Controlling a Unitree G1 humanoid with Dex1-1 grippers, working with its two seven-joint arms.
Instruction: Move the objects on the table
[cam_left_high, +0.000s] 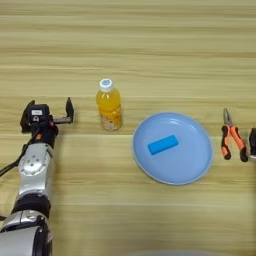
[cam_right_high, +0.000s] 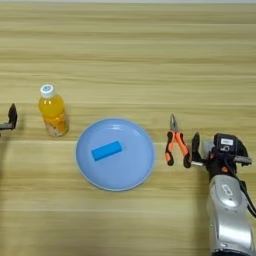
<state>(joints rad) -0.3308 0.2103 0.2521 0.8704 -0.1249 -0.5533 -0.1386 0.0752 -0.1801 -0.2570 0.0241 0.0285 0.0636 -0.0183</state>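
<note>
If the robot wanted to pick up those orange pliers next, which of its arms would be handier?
Probably the right. The right gripper sits just beside the pliers on the table, while the left gripper is far across, past the juice bottle and the blue plate.

A blue block lies on a light blue plate. A juice bottle stands to its left. The pliers lie just beside the right gripper, whose fingers are spread.
</note>
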